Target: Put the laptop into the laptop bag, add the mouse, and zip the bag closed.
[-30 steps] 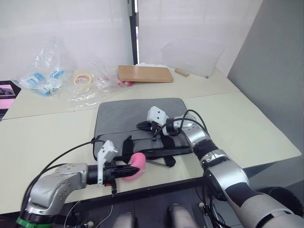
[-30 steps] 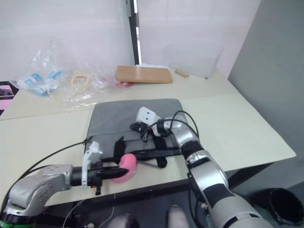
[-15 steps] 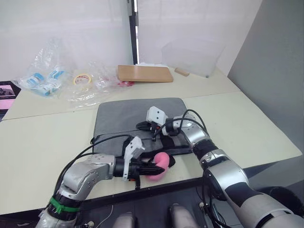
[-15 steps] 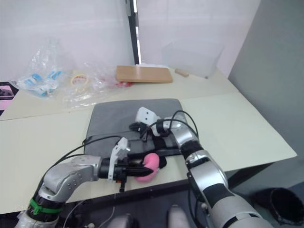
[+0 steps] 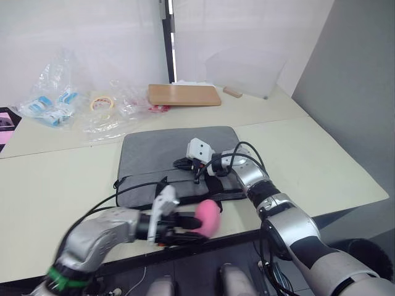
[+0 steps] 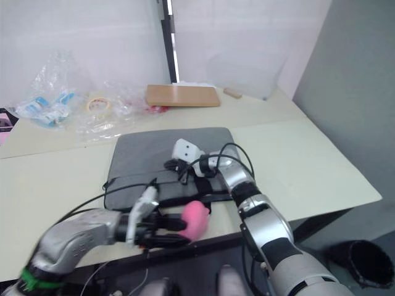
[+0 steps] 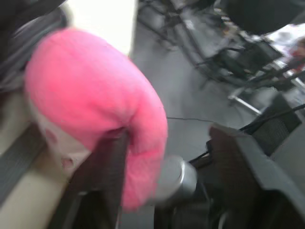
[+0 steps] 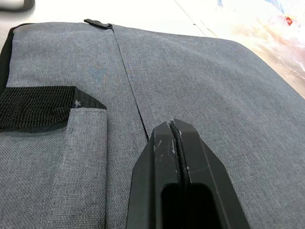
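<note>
Jaws of my left gripper [image 5: 185, 223] are opening to release the pink soft object [image 5: 207, 217]; right gripper [image 5: 180, 164] pressed closed over the laptop bag [image 5: 154, 154].

Cream counter [image 5: 321, 160], seam across middle. White wall [image 5: 80, 37] behind, dark vertical strip [image 5: 165, 43] at panel joint. Grey wall [image 5: 352, 80] at right. Dark floor [image 6: 364, 228] below counter edge. Even, diffuse light.
</note>
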Motion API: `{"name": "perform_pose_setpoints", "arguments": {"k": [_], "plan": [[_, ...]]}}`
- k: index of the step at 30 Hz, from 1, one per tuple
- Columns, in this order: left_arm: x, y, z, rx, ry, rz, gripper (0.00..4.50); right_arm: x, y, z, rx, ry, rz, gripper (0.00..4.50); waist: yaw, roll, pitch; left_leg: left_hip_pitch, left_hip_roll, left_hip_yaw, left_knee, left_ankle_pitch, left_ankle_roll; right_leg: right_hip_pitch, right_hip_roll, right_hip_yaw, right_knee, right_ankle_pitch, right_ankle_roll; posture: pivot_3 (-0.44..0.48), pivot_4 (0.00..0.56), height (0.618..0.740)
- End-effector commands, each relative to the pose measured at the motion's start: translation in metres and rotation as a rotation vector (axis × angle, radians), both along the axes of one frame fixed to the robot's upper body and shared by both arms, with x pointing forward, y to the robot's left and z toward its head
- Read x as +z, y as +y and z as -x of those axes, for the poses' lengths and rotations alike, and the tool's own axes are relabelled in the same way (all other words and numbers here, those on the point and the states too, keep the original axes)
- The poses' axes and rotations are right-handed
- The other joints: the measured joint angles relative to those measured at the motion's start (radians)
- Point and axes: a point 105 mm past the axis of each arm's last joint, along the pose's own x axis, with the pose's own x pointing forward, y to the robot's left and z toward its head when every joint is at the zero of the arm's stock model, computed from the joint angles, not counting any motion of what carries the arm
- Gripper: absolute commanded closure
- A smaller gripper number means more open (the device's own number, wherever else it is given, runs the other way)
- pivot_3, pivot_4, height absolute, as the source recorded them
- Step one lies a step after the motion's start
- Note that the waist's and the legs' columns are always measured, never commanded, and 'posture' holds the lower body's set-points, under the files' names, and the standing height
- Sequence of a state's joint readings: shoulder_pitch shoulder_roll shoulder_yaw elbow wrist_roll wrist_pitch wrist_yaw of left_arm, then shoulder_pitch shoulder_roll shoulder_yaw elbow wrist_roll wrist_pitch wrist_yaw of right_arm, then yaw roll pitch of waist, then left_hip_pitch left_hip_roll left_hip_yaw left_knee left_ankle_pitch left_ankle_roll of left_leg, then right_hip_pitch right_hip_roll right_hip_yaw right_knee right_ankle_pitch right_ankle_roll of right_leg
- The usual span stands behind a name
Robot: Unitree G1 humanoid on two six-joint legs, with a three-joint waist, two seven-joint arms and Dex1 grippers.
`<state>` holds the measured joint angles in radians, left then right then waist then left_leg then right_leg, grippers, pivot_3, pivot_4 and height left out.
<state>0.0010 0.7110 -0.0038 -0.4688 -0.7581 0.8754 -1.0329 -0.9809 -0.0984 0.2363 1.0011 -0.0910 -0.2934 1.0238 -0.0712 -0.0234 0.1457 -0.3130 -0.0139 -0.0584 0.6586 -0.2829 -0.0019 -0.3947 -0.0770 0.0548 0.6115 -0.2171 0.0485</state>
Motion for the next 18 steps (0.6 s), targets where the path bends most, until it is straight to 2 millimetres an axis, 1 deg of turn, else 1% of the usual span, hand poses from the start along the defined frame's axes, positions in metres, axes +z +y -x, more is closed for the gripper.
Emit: {"name": "perform_pose_setpoints", "arguments": {"k": [1,2,5,6,8,9,12,13,14,15,16,18], "plan": [[0.023,0.023,0.006,0.038,-0.082,0.008,0.19,-0.039,-0.015,0.003,-0.051,0.115,0.096,4.50,0.002,0.001,0.001,0.000,0.001,0.000,0.000,0.000,0.000,0.000,0.000,0.000,0.000,0.000,0.000,0.000,0.150,0.740],[0.026,0.031,0.008,0.051,-0.086,-0.004,0.03,-0.039,-0.015,0.004,-0.050,0.116,0.093,4.50,0.002,0.002,0.002,0.000,0.001,0.000,0.000,0.000,0.000,0.000,0.000,0.000,0.000,-0.002,-0.004,0.000,0.150,0.740],[0.032,0.057,0.013,0.094,-0.106,-0.066,0.03,-0.037,-0.013,0.004,-0.044,0.112,0.088,4.50,0.002,0.001,0.003,-0.002,0.002,0.000,0.000,0.000,0.000,-0.002,0.000,0.000,-0.001,-0.004,-0.007,0.000,0.150,0.740],[0.039,0.071,0.009,0.131,-0.143,-0.093,0.03,-0.033,-0.011,0.003,-0.039,0.109,0.073,4.50,0.001,0.001,0.003,-0.002,0.002,0.000,0.000,0.000,0.000,-0.003,0.000,0.000,-0.001,-0.004,-0.007,0.000,0.150,0.740],[0.052,0.090,-0.001,0.186,-0.223,-0.123,0.03,-0.025,-0.008,0.003,-0.032,0.107,0.038,4.50,0.001,0.001,0.003,-0.005,0.003,0.001,0.000,0.000,0.000,-0.006,0.000,0.000,0.000,-0.004,-0.007,0.000,0.150,0.740],[0.059,0.095,-0.006,0.205,-0.267,-0.128,0.03,-0.019,-0.006,0.002,-0.028,0.108,0.007,4.50,0.001,0.001,0.003,-0.006,0.003,0.001,0.000,0.000,0.000,-0.008,0.001,0.000,0.000,-0.004,-0.007,0.000,0.150,0.740],[0.083,0.102,-0.034,0.254,-0.420,-0.130,0.03,0.015,0.002,0.004,0.020,0.140,-0.165,4.50,0.005,0.001,0.008,-0.007,0.003,0.001,0.000,0.000,0.000,-0.008,0.001,-0.002,0.000,-0.004,-0.007,0.000,0.150,0.740],[0.087,0.104,-0.041,0.262,-0.454,-0.132,0.03,0.027,0.003,0.005,0.039,0.148,-0.219,4.50,0.003,0.000,0.009,-0.008,0.003,0.001,0.000,0.000,0.000,-0.009,0.001,-0.002,0.000,-0.003,-0.007,0.000,0.150,0.740],[0.088,0.106,-0.047,0.263,-0.482,-0.140,0.03,0.039,0.003,0.007,0.056,0.146,-0.260,4.50,0.002,0.000,0.012,-0.010,0.003,0.001,0.000,0.000,0.000,-0.011,0.002,-0.002,0.000,0.001,-0.004,0.000,0.150,0.740],[0.089,0.108,-0.053,0.262,-0.508,-0.152,0.03,0.051,0.002,0.008,0.072,0.137,-0.297,4.50,0.001,0.000,0.013,-0.011,0.003,0.001,0.000,0.000,0.000,-0.012,0.002,-0.002,0.000,0.004,-0.007,0.000,0.150,0.740],[0.089,0.108,-0.059,0.258,-0.530,-0.160,0.03,0.062,0.001,0.010,0.084,0.127,-0.329,4.50,-0.001,-0.001,0.013,-0.014,0.003,0.001,0.000,0.000,-0.001,-0.016,0.002,-0.003,0.000,0.007,-0.011,0.000,0.150,0.740],[0.089,0.101,-0.076,0.246,-0.571,-0.162,0.03,0.096,-0.006,0.018,0.111,0.112,-0.421,4.50,0.004,0.004,0.016,-0.030,0.001,0.002,0.000,0.000,-0.003,-0.035,0.001,-0.002,0.002,0.011,-0.012,0.000,0.150,0.740]]}}
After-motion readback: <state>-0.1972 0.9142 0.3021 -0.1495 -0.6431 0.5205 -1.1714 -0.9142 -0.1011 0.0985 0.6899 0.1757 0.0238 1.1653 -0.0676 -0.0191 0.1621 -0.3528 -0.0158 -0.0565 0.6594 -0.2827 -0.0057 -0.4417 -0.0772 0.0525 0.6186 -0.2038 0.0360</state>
